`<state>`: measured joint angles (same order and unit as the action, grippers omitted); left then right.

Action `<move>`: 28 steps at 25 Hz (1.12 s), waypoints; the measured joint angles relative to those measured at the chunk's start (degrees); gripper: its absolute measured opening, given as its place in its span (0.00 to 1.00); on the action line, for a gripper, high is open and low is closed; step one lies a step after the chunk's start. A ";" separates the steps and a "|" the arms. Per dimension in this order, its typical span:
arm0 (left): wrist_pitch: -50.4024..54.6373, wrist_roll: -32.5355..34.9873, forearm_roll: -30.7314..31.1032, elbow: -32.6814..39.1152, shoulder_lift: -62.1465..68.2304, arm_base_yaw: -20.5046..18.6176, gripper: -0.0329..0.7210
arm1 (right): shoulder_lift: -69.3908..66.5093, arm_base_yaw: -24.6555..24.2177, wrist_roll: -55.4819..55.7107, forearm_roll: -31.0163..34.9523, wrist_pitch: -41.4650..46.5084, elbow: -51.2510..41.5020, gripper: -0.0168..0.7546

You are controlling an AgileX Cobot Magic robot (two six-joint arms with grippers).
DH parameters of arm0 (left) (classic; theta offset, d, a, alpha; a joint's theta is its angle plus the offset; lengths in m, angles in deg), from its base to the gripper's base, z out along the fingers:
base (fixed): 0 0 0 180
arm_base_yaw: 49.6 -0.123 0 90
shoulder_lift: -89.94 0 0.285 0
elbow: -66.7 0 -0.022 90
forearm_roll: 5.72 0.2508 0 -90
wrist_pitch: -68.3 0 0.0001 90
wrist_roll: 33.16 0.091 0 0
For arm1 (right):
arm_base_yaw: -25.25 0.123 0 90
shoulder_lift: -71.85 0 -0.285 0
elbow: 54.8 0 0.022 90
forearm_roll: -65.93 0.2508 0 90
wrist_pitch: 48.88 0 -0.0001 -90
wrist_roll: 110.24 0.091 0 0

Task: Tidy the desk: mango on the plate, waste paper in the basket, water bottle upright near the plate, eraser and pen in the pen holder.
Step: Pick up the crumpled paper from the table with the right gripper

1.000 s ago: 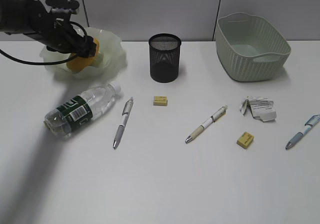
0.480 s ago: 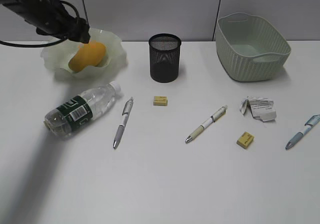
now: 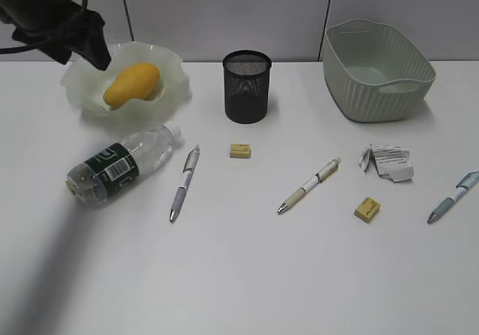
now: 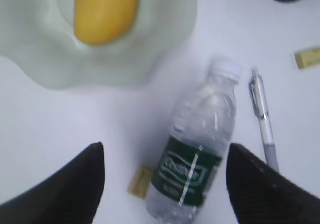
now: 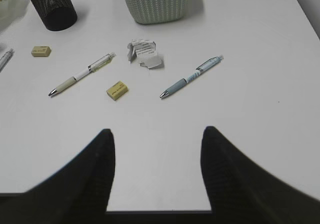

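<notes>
The mango (image 3: 132,83) lies in the plate (image 3: 174,73). My left gripper (image 3: 93,47) is open and empty, raised above the plate's left rim. Its wrist view shows the mango (image 4: 106,11), the plate (image 4: 30,49) and, between the jaws (image 4: 165,169), the water bottle (image 4: 200,149) lying on its side (image 3: 123,163). My right gripper (image 5: 157,139) is open and empty over the desk's (image 3: 247,275) front edge. The waste paper (image 3: 388,161) lies in front of the basket (image 3: 378,69). The pen holder (image 3: 246,86) stands at the middle back.
Three pens (image 3: 183,183) (image 3: 308,185) (image 3: 453,198) and two erasers (image 3: 239,150) (image 3: 367,209) lie on the desk. A third eraser (image 4: 140,181) lies against the bottle's side. The right wrist view shows the paper (image 5: 144,53) and basket (image 5: 160,4).
My left gripper let go of the mango in the plate, then rose and drew back to the upper left. The mango stays in the plate.
</notes>
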<state>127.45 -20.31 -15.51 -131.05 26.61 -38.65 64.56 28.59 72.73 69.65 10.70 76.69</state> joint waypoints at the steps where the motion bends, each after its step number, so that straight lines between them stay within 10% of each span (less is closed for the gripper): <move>1: 3.01 -0.12 -0.56 0.00 -0.23 0.00 0.80 | 0.00 0.00 0.00 0.00 0.00 0.00 0.60; 15: 10.28 -3.20 -1.91 2.80 -6.17 0.00 0.75 | 0.00 0.00 0.00 0.00 0.00 0.00 0.59; 28: -2.14 -3.38 -4.51 35.64 -31.47 0.00 0.73 | 0.00 0.00 0.00 0.00 0.00 0.00 0.60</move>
<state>125.31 -23.70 -20.02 -95.41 -4.87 -38.65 64.56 28.59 72.73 69.65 10.70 76.69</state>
